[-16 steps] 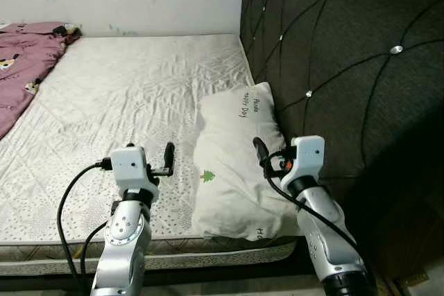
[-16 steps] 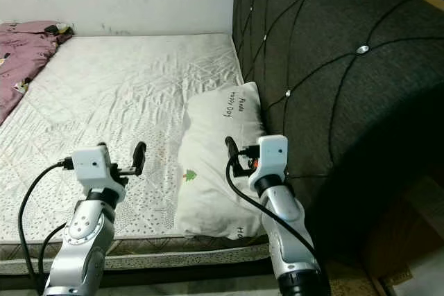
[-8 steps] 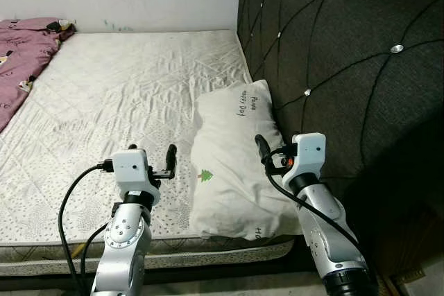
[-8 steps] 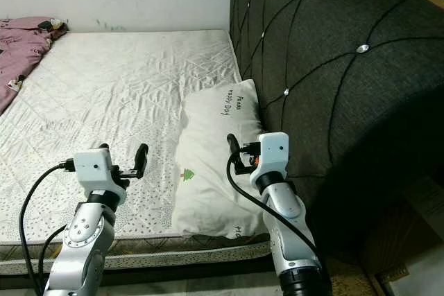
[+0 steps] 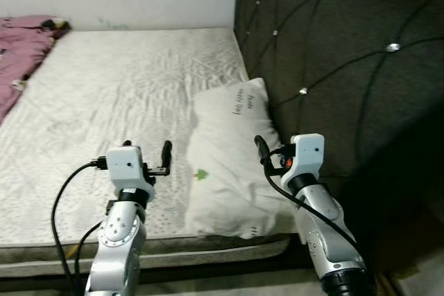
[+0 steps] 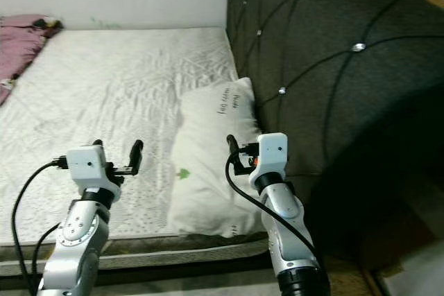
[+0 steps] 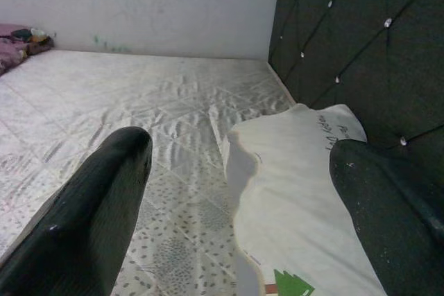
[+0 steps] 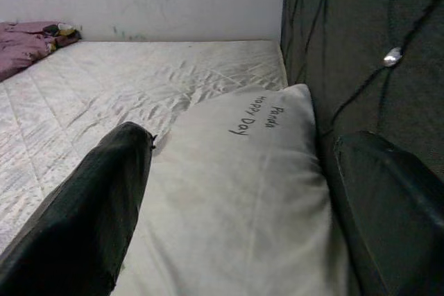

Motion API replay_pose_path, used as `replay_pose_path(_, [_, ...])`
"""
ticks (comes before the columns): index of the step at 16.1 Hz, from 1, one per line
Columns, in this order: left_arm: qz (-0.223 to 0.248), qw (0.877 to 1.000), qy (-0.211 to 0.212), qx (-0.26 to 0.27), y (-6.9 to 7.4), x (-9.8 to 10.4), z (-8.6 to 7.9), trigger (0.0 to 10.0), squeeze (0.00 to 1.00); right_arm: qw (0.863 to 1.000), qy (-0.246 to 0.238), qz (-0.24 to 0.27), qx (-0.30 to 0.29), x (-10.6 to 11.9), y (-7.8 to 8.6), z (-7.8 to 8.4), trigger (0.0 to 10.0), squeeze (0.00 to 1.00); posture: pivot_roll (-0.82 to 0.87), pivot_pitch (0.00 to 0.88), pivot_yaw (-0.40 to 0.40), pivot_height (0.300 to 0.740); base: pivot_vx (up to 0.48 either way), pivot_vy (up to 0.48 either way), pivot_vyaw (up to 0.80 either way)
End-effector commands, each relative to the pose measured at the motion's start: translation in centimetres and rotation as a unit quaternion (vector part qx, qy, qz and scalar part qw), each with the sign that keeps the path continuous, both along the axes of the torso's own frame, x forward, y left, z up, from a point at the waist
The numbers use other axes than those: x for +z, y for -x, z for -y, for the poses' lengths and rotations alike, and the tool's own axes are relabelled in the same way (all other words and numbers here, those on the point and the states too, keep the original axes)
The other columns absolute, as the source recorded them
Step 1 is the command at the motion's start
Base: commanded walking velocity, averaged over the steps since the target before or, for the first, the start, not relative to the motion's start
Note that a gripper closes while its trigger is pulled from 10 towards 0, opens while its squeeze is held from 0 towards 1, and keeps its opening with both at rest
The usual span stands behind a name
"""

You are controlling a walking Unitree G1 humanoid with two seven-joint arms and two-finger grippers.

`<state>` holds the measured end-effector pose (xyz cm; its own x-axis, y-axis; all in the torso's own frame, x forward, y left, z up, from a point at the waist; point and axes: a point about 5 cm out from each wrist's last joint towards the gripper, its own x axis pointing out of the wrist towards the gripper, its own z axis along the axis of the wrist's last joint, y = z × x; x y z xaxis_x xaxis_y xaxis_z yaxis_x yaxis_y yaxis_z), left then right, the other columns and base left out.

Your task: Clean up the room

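While both claws hang wide open and empty, the pillow [image 5: 232,161] lies between them, under the right claw [image 5: 261,149] and just beside the left claw [image 5: 166,152]. Best to close on its near corners evenly; the headboard [image 5: 333,67] stands just beyond.

Two silver arms with jointed cylindrical segments end in white boxy wrist blocks; black cables loop alongside. Left pincer [image 5: 165,159] and right pincer [image 5: 261,150] have long black fingers.

head stereo: down over bed [image 5: 125,81] | wrists: low along fingers [image 7: 90,206] | shared: pillow [image 8: 236,192]
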<state>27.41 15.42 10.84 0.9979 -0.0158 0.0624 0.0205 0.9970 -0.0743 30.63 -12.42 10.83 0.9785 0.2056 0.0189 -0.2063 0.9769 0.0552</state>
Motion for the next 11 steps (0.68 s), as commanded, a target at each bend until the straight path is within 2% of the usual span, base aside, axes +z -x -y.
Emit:
replay_pose_path(1, [0.001, 1.0, -0.002, -0.002, 0.08, 0.17, 0.24, 10.0, 0.0, 1.0, 0.005, -0.007, -0.001, -0.31, -0.02, 0.22, 10.0, 0.0, 0.04, 0.079, 0.0, 0.74, 0.0, -0.371, 0.0])
replay_pose_path(2, [0.001, 1.0, -0.001, -0.002, 0.1, 0.12, 0.34, 10.0, 0.0, 1.0, 0.008, -0.006, -0.001, -0.24, -0.12, 0.28, 10.0, 0.0, 0.04, 0.078, -0.005, 0.74, 0.0, -0.285, 0.0])
replay_pose_path(8, [-0.005, 1.0, 0.028, 0.012, 0.12, -0.15, 0.31, 10.0, 0.0, 1.0, 0.015, -0.006, 0.002, -0.13, -0.47, 0.43, 10.0, 0.0, 0.03, 0.076, -0.017, 0.74, 0.0, 0.0, 0.0])
replay_pose_path(11, [-0.006, 0.999, 0.03, 0.01, -0.02, -0.19, 0.36, 10.0, 0.0, 1.0, 0.017, -0.006, 0.005, -0.11, -0.64, 0.34, 10.0, 0.0, 0.03, 0.074, -0.017, 0.74, 0.0, 0.446, 0.0])
